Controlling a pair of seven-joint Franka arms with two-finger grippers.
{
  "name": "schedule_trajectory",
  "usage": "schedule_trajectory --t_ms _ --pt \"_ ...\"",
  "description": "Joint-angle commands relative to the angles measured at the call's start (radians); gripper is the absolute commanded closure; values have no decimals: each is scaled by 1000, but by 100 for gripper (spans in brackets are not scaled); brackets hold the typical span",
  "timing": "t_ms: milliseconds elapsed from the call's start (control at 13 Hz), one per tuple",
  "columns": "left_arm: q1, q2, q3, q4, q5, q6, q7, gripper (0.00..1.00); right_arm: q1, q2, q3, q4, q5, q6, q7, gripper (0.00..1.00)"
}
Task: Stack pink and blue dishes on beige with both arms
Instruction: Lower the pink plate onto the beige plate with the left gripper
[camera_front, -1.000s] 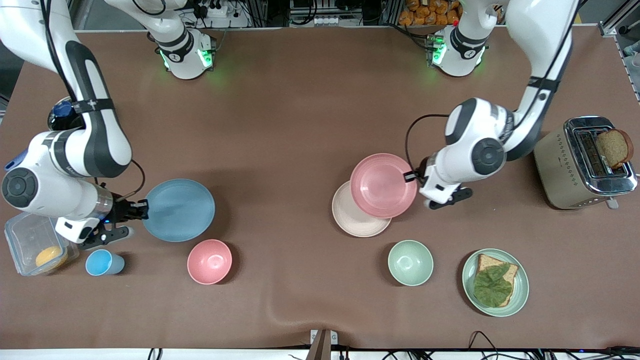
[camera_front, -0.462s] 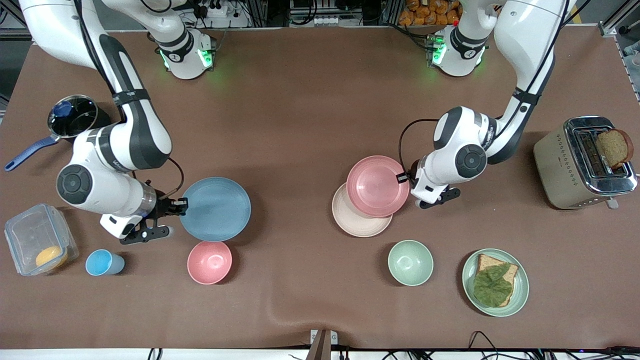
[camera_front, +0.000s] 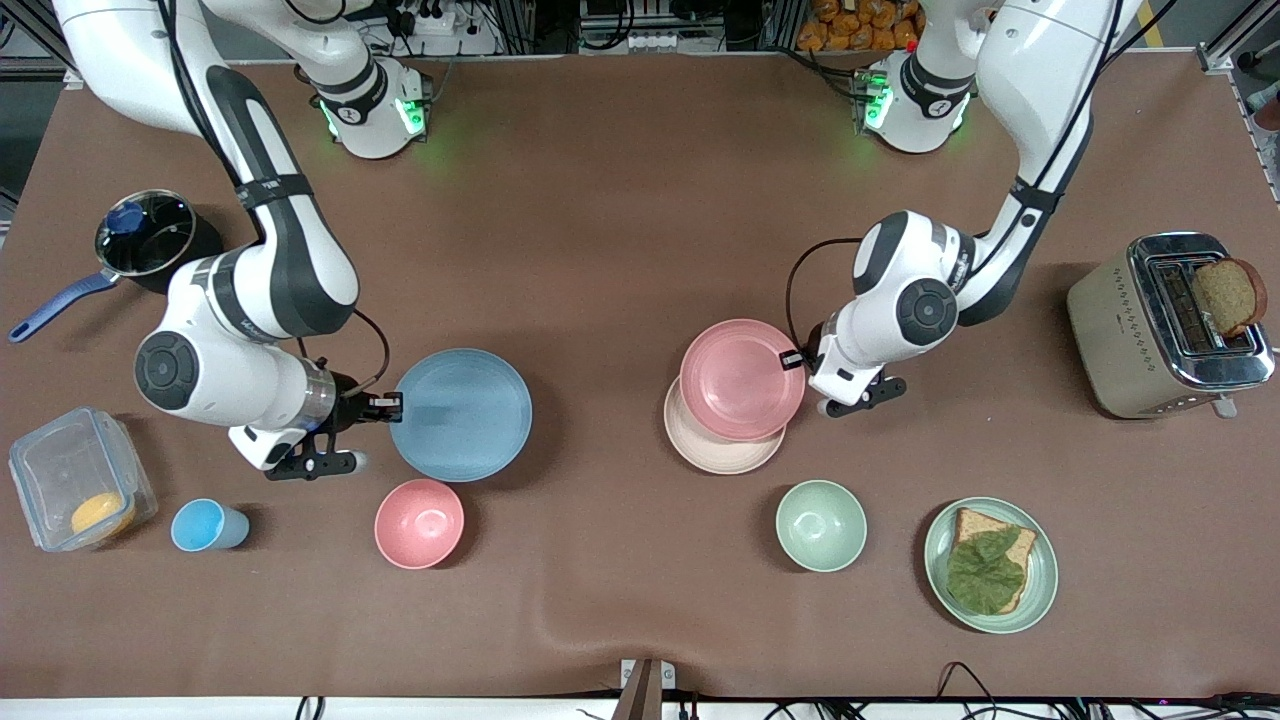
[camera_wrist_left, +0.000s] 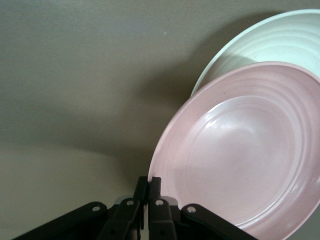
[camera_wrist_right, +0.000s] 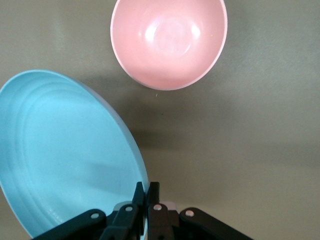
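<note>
The pale pink plate (camera_front: 742, 380) hangs tilted over the beige plate (camera_front: 715, 445), which shows as a crescent under it. My left gripper (camera_front: 795, 358) is shut on the pink plate's rim at the edge toward the left arm's end. In the left wrist view the pink plate (camera_wrist_left: 240, 160) fills the space past my left gripper (camera_wrist_left: 148, 182), with the beige plate (camera_wrist_left: 270, 45) below it. My right gripper (camera_front: 390, 405) is shut on the rim of the light blue plate (camera_front: 460, 415), held above the table. The right wrist view shows that blue plate (camera_wrist_right: 65, 155) in my right gripper (camera_wrist_right: 148, 187).
A small pink bowl (camera_front: 419, 523) (camera_wrist_right: 169, 42) sits just nearer the camera than the blue plate. A blue cup (camera_front: 205, 525), clear container (camera_front: 50, 460) and pot (camera_front: 150, 235) stand at the right arm's end. A green bowl (camera_front: 821, 525), green plate (camera_front: 938, 545) with bread, and toaster (camera_front: 1165, 325) stand at the left arm's end.
My right arm has carried the blue plate toward the middle of the table. My left arm has shifted the pink plate farther over the beige plate.
</note>
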Motion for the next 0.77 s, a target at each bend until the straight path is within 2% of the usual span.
schedule_trajectory --t_ms 0,308,692 --pt "-3 21 -1 2 -14 47 -13 100 10 6 -4 17 22 -9 43 100" --pt "-12 56 -1 6 -12 106 -12 100 22 6 -4 17 22 -9 50 100" --pt "-23 84 0 12 -9 149 -12 100 64 8 -4 19 22 -5 151 100"
